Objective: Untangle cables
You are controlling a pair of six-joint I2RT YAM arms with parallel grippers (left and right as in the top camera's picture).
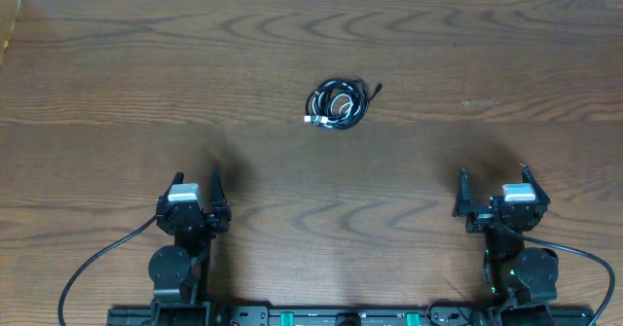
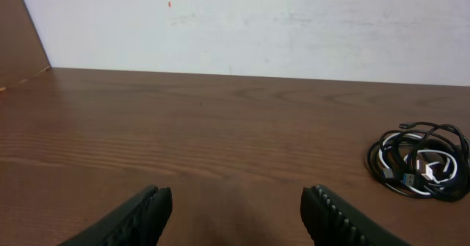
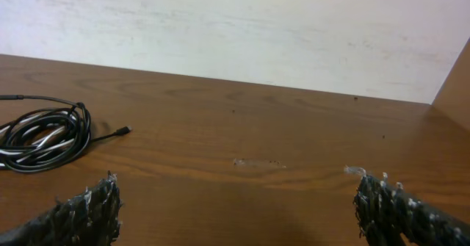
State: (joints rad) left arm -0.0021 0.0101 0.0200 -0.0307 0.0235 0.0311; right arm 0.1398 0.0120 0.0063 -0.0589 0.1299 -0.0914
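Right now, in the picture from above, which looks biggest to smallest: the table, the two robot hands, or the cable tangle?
1. The table.
2. The left hand and right hand, alike, so tied.
3. The cable tangle, clearly smaller.

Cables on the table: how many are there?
2. A black cable and a white cable, coiled in one bundle at the middle of the table; more could hide inside.

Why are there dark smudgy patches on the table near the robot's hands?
Overhead view: those are soft shadows on the table, just beyond the left gripper and the right gripper, probably from the lighting above. Left wrist view: the fingers close to the lens look soft, while the cables stay fairly sharp. Right wrist view: even light, no strong glare.
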